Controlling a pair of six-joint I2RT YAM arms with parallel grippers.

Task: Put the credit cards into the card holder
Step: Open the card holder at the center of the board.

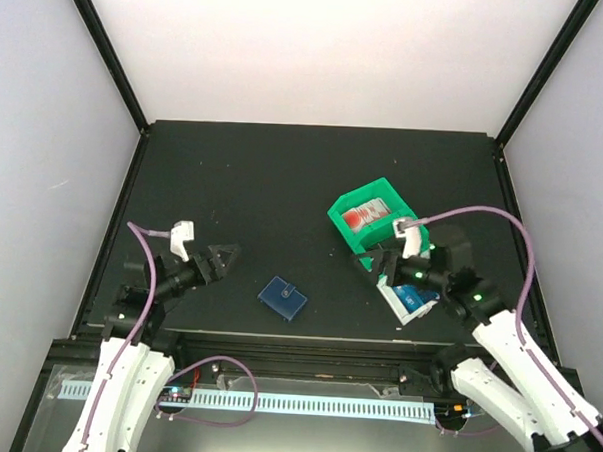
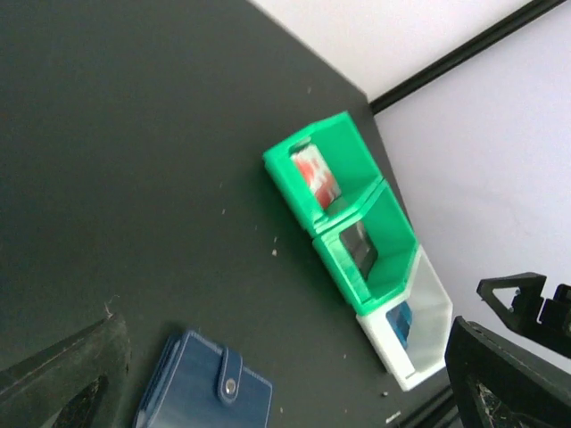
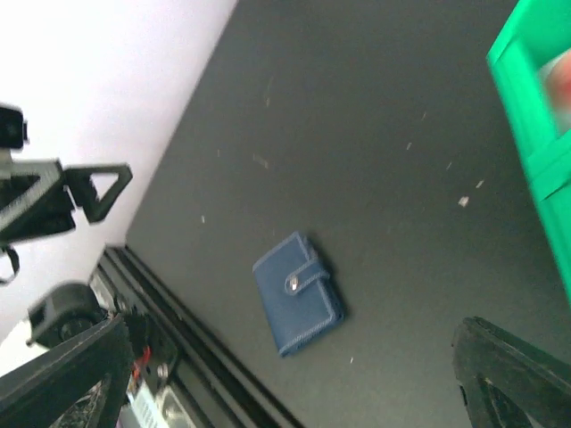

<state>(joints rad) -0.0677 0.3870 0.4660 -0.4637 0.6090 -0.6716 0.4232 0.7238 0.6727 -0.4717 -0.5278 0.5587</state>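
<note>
Card holder [image 3: 299, 292]: flat, squarish, stitched navy pouch.

We find bare surface [image 1: 284, 175] all around the card holder [image 1: 282, 298], open to a gripper from either side; on the right the green bins [image 2: 335, 143] and the white bin [image 2: 431, 308] stand in a touching row, walls raised; the right gripper [image 1: 380, 262] hangs over them, jaws wide.

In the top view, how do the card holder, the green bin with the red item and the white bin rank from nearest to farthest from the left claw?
1. Card holder, just right of the left claw, toward the near edge.
2. Green bin, farther right and back.
3. White bin, farthest right, by the near edge.
</note>
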